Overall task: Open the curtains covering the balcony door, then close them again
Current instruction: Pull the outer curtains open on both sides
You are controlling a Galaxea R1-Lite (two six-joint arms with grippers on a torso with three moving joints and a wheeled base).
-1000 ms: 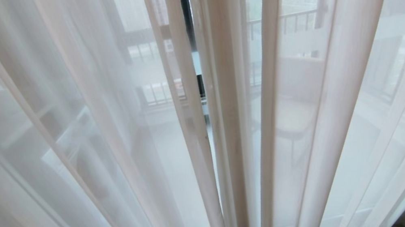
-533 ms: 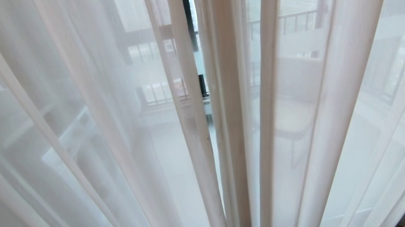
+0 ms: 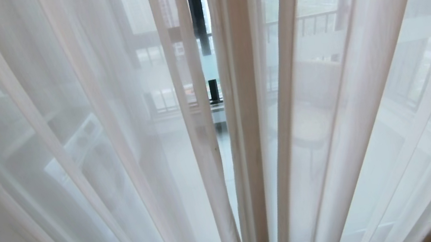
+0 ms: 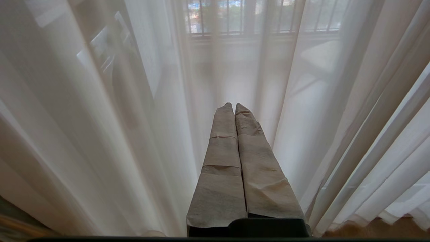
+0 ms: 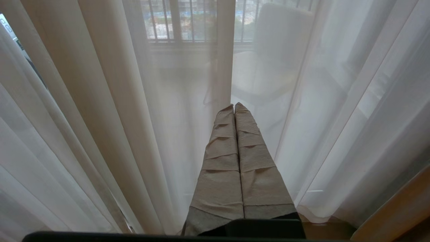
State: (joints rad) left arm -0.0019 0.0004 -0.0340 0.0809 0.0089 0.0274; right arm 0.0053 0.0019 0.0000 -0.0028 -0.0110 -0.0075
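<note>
We are seeing the wooden floor [image 4: 376, 228] showing brown under the curtains [image 4: 386, 188], whose sheer hems are resting right on it.

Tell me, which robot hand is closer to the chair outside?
Right. The right hand points almost straight at the chair behind the sheer curtains; the left hand has it well off to its side.

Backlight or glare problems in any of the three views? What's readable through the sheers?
Head view: strongly backlit; the curtains glow and wash out the balcony, only the door frame in the gap is crisp. Left wrist view: left gripper evenly lit, railing hazy through the fabric. Right wrist view: right gripper clear, bright sheers, no hard shadows.
</note>
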